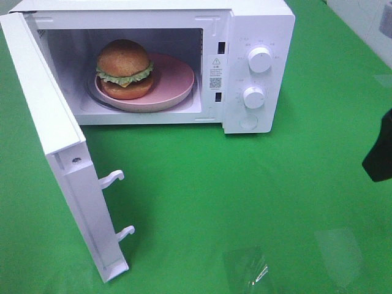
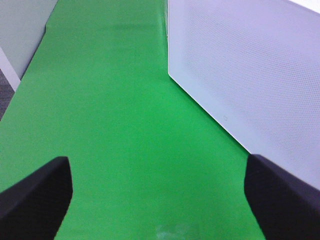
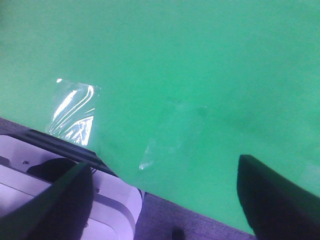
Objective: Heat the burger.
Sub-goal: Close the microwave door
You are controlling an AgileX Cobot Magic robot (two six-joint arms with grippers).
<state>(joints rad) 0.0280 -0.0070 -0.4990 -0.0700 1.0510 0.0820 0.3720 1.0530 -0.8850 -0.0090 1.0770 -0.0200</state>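
The burger (image 1: 125,68), a golden-brown bun with a lettuce frill, sits on a pink plate (image 1: 177,82) inside the white microwave (image 1: 257,18). The microwave door (image 1: 55,153) is swung wide open toward the front left. In the left wrist view my left gripper (image 2: 160,200) is open and holds nothing; it hovers over the green cloth, with the door's dotted white outer face (image 2: 250,75) beside it. My right gripper (image 3: 170,200) is also open and holds nothing, above the cloth near the table's front edge. Neither gripper is near the burger.
Two white knobs (image 1: 260,59) (image 1: 253,97) sit on the microwave's right panel. A dark part of the right arm (image 1: 378,150) shows at the right edge. A white robot base (image 3: 50,190) lies beyond the table's edge. Green cloth (image 1: 245,196) covers the table.
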